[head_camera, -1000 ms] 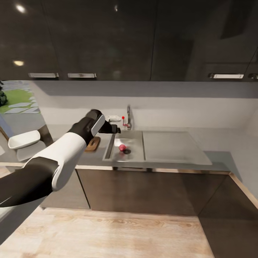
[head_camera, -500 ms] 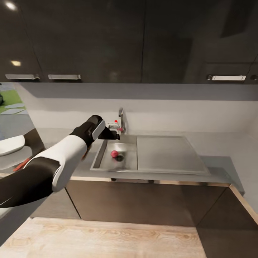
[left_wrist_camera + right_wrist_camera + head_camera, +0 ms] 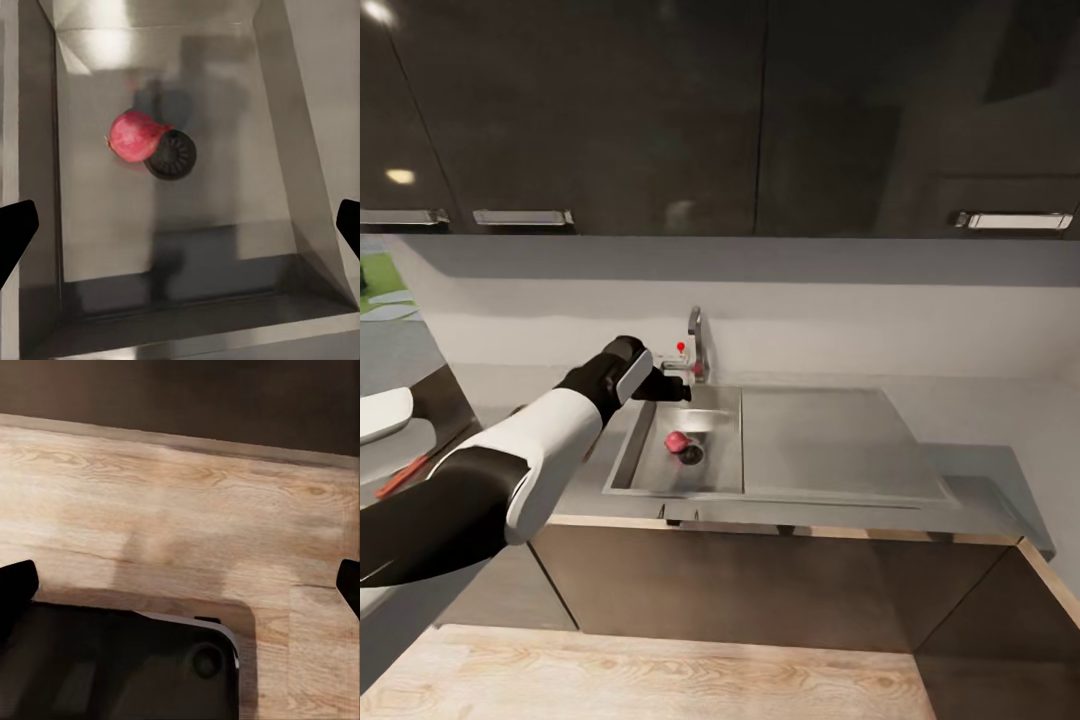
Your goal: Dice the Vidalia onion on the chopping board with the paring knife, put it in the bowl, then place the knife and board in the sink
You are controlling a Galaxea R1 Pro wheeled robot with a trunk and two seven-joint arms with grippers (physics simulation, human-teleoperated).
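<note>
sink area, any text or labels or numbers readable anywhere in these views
None: no words, labels, brand marks or numbers can be read in any view.
The sink, the tap, the onion by the drain and the upper cabinets all carry plain surfaces.
The red tip on the tap lever is a coloured knob, not a sign.

Sink [image 3: 650, 478] set into the desk [image 3: 980, 470], Vidalia onion [image 3: 674, 441] in the basin touching the drain [image 3: 691, 455], drainboard [image 3: 830, 445] to the right, tap [image 3: 695, 345] behind the basin, left hand [image 3: 678, 385] above the basin's back edge.
</note>
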